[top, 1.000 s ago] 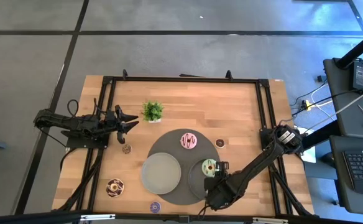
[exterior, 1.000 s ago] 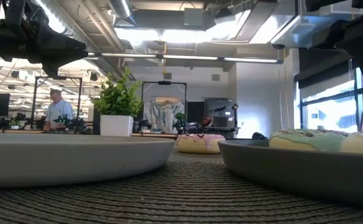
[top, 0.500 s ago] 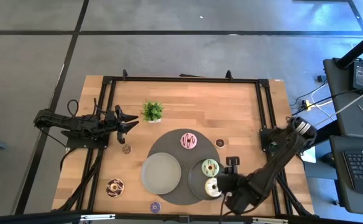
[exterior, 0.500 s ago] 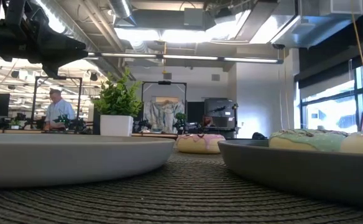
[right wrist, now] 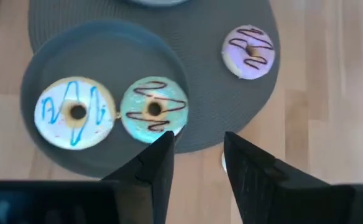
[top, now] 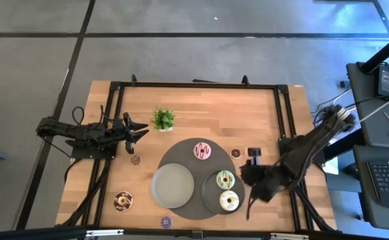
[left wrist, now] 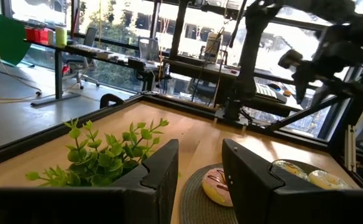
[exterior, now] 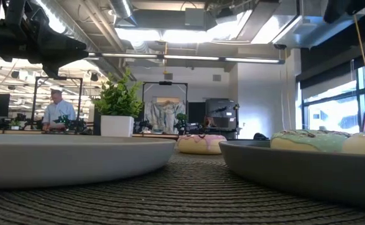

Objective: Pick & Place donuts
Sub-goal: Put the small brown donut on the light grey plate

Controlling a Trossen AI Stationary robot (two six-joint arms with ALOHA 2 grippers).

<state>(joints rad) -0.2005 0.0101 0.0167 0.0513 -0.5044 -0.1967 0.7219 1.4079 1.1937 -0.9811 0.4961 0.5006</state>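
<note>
The right claw has lifted away toward 3 o'clock — fingers apart, empty — leaving the cream donut beside the green donut on the small plate. The left claw stays parted at 9 o'clock.

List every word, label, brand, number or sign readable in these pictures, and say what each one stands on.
None can be read.
The donuts carry only icing squiggles, no lettering.
The grey plate, round mat and potted plant bear no labels.
The keyboard at the right desk is too small to read.
Room signs behind the table in the low view are too blurred.
</note>
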